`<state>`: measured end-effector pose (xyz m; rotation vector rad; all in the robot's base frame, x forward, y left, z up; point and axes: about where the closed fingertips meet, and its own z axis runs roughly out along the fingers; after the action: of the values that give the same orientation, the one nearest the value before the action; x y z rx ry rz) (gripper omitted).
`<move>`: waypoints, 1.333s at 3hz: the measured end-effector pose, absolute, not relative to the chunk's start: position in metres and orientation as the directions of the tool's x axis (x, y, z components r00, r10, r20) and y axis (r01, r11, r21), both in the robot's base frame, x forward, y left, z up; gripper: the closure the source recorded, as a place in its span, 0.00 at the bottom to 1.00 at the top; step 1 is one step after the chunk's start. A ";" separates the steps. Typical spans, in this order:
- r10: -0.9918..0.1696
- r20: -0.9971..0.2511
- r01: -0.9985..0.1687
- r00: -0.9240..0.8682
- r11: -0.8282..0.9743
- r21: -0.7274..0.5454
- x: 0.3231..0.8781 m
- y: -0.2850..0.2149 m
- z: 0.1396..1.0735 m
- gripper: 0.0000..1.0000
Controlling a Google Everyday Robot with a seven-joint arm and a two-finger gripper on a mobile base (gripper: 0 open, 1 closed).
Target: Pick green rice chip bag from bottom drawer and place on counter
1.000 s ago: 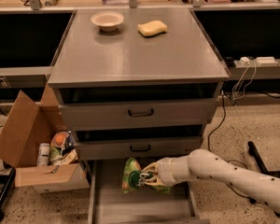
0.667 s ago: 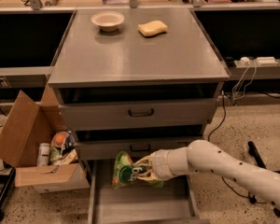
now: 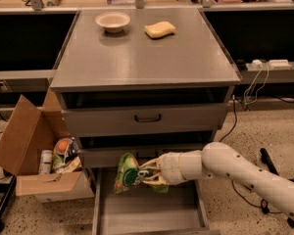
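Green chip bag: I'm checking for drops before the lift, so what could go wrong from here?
1. The pincer, above the open bottom drawer, grips the green chip bag by one side; the crinkly bag hangs sideways and might slip out.
2. The bag sits close to the middle drawer's front and below the counter overhang, so a straight lift could snag it.

chip bag: crinkly glossy plastic | counter: smooth, semi-gloss | hand gripping bag over btm drawer: pale plastic
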<state>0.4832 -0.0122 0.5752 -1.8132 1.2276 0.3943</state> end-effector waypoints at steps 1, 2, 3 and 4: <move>-0.489 -0.693 -0.824 0.529 -0.103 -0.556 0.483 -0.003 0.647 1.00; -0.444 -0.682 -0.783 0.581 -0.076 -0.617 0.494 -0.001 0.725 1.00; -0.444 -0.682 -0.783 0.581 -0.076 -0.617 0.494 -0.001 0.725 1.00; -0.460 -0.647 -0.766 0.609 -0.126 -0.631 0.500 0.014 0.745 1.00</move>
<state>0.5002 0.0144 0.7449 -1.7684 1.0015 0.3588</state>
